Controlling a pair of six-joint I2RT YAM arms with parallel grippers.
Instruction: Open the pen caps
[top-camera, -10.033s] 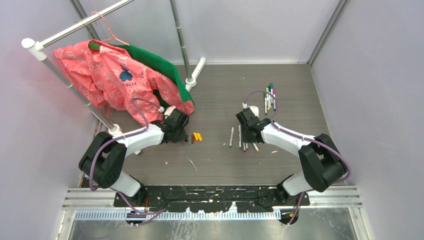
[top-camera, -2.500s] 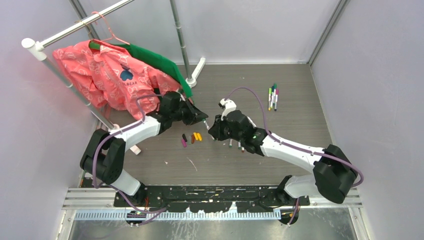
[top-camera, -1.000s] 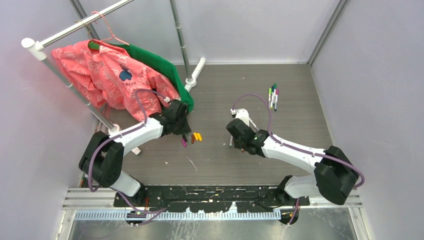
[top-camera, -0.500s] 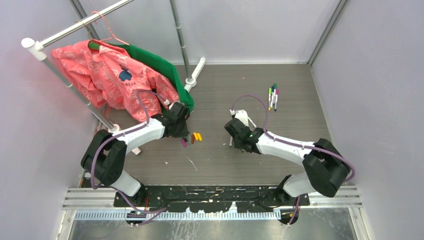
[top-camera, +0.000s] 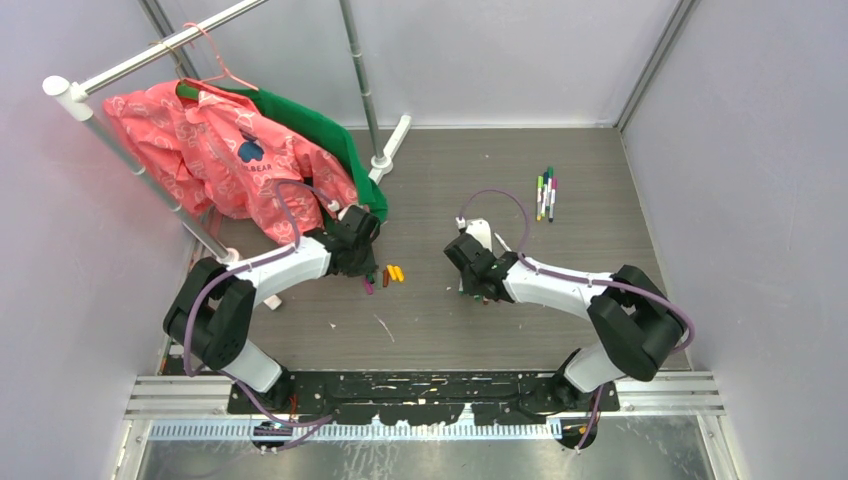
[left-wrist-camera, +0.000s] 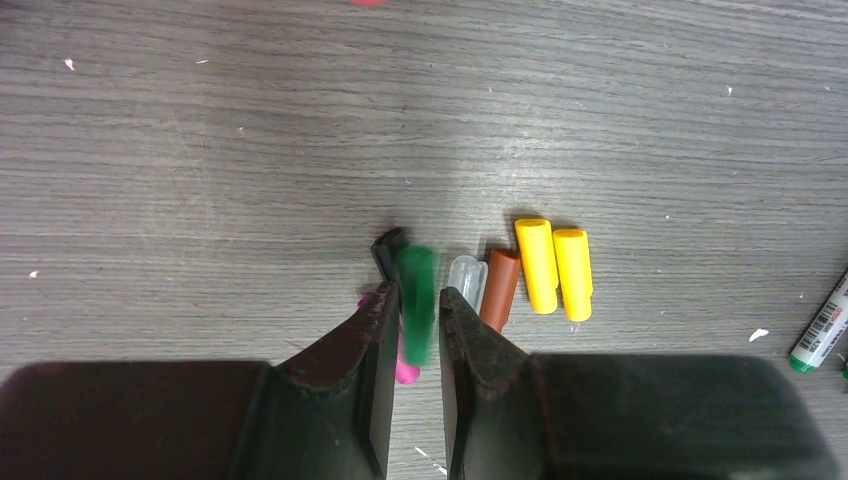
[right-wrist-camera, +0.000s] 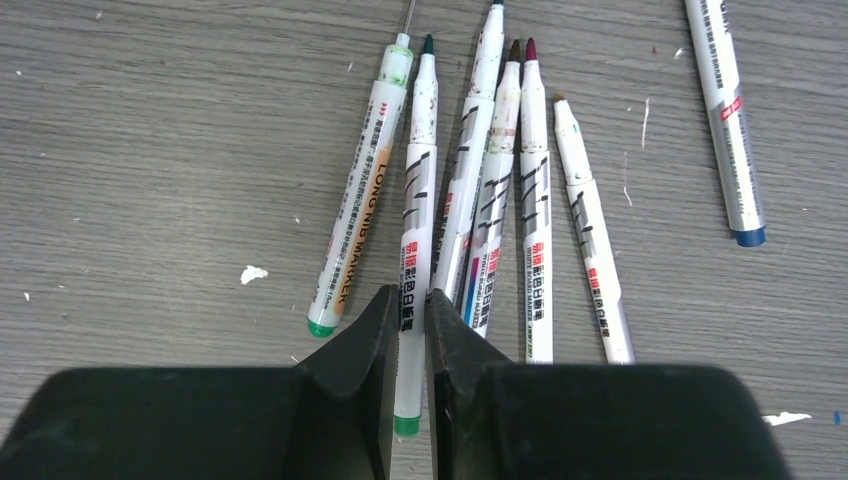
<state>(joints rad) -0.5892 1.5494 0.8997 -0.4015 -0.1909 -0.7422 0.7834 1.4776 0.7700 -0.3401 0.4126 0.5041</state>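
Bare table (top-camera: 430, 300) to the right of the loose caps (top-camera: 394, 272) leaves a passable gap before the uncapped pens (right-wrist-camera: 534, 200). Left and behind the caps, the hanging pink jacket (top-camera: 215, 155) and rack pole (top-camera: 210, 240) crowd the approach.

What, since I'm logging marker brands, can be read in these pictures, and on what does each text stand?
"LONG NIB MARKER": along the barrel of the leftmost marker, right wrist view.
"BEAR", its start unclear: on the pink jacket, top view.
Print on the other marker barrels: too small to read.
Barcode on the green marker, left wrist view: digits unreadable.
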